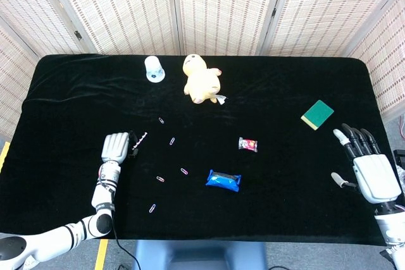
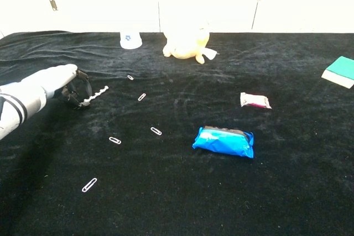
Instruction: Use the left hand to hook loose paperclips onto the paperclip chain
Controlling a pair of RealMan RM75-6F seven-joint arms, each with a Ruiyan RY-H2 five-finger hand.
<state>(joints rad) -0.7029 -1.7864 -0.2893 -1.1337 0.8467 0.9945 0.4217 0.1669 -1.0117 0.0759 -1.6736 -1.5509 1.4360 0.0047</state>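
While the left hand (image 2: pixel 66 85) pinches it, the paperclip chain (image 2: pixel 95 94) slants up-right.

The head view looks steeply down from high above the near edge of the bench (image 1: pixel 76 86), taking in its whole top. The chest view sits low and closer, facing across the bench (image 2: pixel 287 192). Both share its middle.

This looks like a staged robot test station in a lab, not a home. A table draped in black velvet cloth (image 1: pixel 285 219) stands before folding woven-rattan privacy screens (image 1: pixel 215 7). Beyond the left hand (image 1: pixel 116 148), unrelated props are scattered: a yellow plush toy (image 1: pixel 200 79), a blue snack packet (image 1: pixel 223 181), a green sponge block (image 1: pixel 317 114).
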